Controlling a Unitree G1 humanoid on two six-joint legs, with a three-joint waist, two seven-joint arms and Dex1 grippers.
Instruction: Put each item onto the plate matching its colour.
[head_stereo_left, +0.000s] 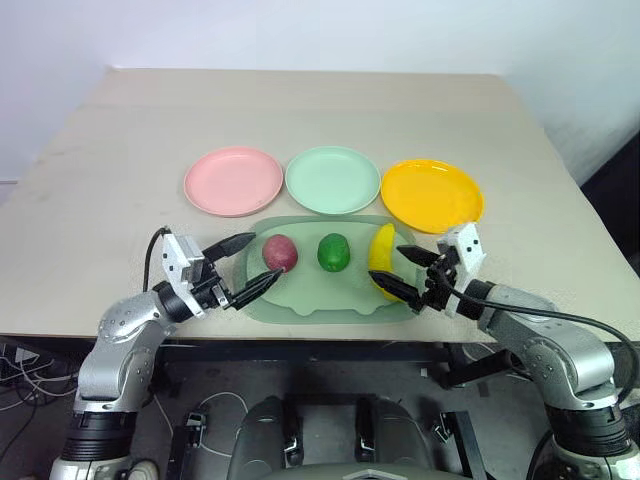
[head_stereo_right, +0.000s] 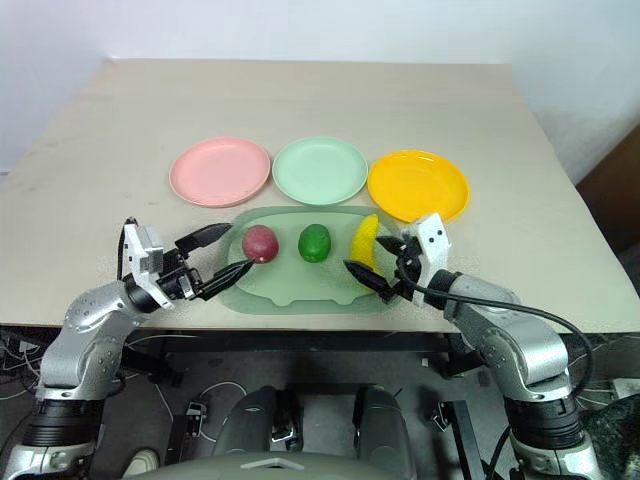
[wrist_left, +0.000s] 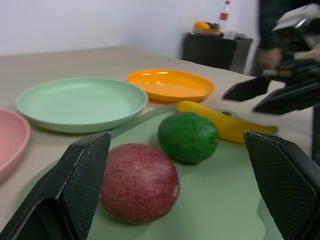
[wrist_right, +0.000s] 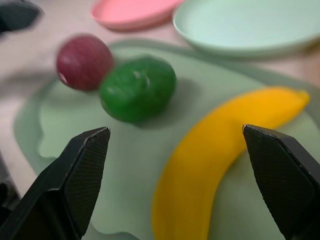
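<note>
Three toy fruits lie in a row on a pale green tray (head_stereo_left: 300, 300): a dark red oval (head_stereo_left: 280, 253), a glossy green oval (head_stereo_left: 333, 252) and a yellow banana (head_stereo_left: 382, 259). Behind the tray stand the pink plate (head_stereo_left: 233, 180), the mint green plate (head_stereo_left: 332, 179) and the yellow plate (head_stereo_left: 432, 194), all bare. My left gripper (head_stereo_left: 246, 268) is open just left of the red oval, nothing between its fingers. My right gripper (head_stereo_left: 407, 272) is open at the banana's right side, its fingers straddling the banana's near end without touching it.
The tray sits close to the table's front edge (head_stereo_left: 300, 338). Bare tabletop (head_stereo_left: 300, 110) stretches behind and beside the plates. In the left wrist view a dark cabinet (wrist_left: 215, 50) stands beyond the table.
</note>
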